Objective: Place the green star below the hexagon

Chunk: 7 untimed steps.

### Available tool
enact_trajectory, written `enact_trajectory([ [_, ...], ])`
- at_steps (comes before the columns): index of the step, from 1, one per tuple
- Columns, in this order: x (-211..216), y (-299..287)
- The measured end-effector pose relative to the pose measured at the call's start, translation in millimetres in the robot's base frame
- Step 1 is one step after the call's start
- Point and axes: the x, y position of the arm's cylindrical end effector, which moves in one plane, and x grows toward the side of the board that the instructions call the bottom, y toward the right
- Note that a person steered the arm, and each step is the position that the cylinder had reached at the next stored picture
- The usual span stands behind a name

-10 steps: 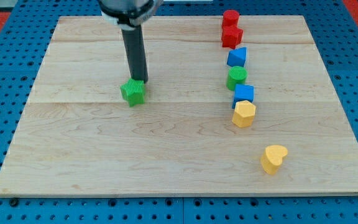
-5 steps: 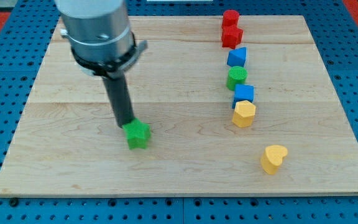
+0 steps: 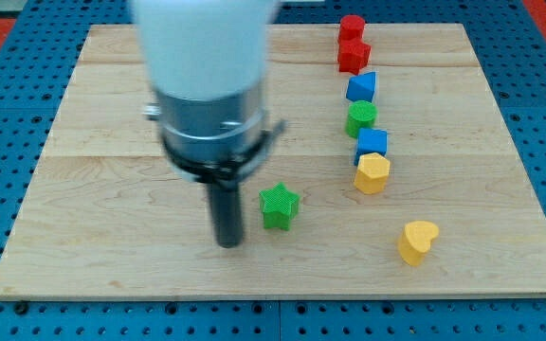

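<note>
The green star [image 3: 279, 206] lies on the wooden board [image 3: 112, 237], a little below the middle. The yellow hexagon [image 3: 372, 173] sits to its right and slightly higher, at the bottom of a column of blocks. My tip [image 3: 228, 242] rests on the board just left of and below the green star, a small gap apart from it. The arm's body hides the board above the tip.
A column at the view's right holds two red blocks [image 3: 353, 44], a blue block [image 3: 361, 87], a green cylinder [image 3: 360, 118] and a blue cube [image 3: 372, 143] above the hexagon. A yellow heart [image 3: 417, 241] lies at the lower right.
The green star has been pushed down and then to the right, toward the hexagon. My tip has moved down and right with it and now stands at its lower left.
</note>
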Motion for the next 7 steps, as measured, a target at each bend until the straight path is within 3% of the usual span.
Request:
enact_trajectory([
  [1,-29,12],
  [3,-29,126],
  [6,-25,166],
  [7,35,127],
])
